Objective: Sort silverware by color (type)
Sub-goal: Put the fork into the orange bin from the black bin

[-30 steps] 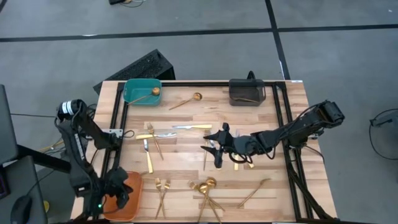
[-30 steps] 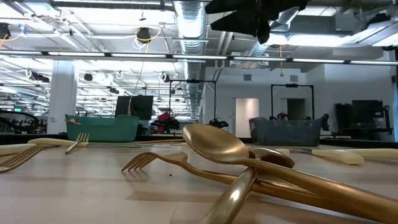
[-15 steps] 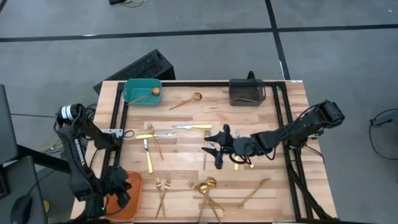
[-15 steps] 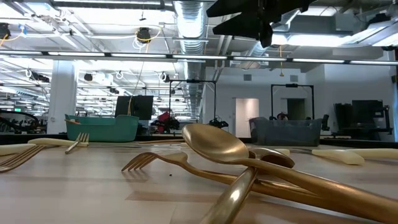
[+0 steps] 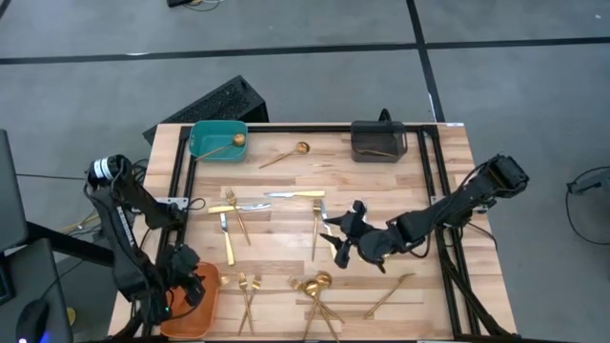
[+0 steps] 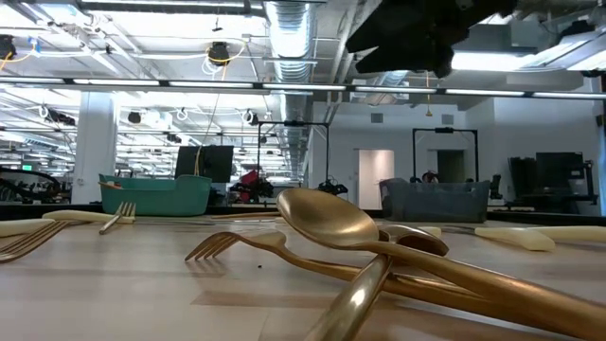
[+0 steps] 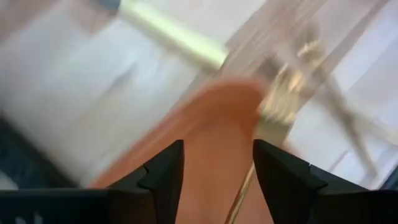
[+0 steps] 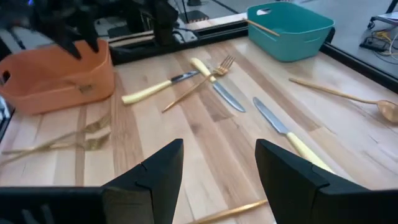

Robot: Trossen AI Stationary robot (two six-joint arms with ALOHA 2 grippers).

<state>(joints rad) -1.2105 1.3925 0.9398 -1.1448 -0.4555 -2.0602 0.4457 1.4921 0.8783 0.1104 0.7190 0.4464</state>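
The silverware lies scattered on the wooden table: knives [image 5: 295, 194], a gold fork [image 5: 315, 227], forks [image 5: 248, 288] and spoons [image 5: 315, 283] near the front edge. The spoons [image 6: 327, 216] fill the low view. My left gripper [image 5: 186, 284] hangs open over the orange bin [image 5: 202, 303], where a gold fork [image 7: 273, 118] lies below its fingers. My right gripper [image 5: 341, 240] is open above the table's middle, clear of the pieces. It points toward the knives [image 8: 273, 121] and also shows at the top of the low view [image 6: 407, 43].
A teal bin [image 5: 217, 140] holding a gold spoon stands at the far left. A dark grey bin [image 5: 378, 141] with one piece stands at the far right. A lone spoon [image 5: 286, 152] lies between them. Black rails [image 5: 434, 181] frame the table.
My right gripper has moved toward the table's near edge and a little to the right, dipping its fingers lower. My left gripper has shifted slightly away from the near edge over the orange bin.
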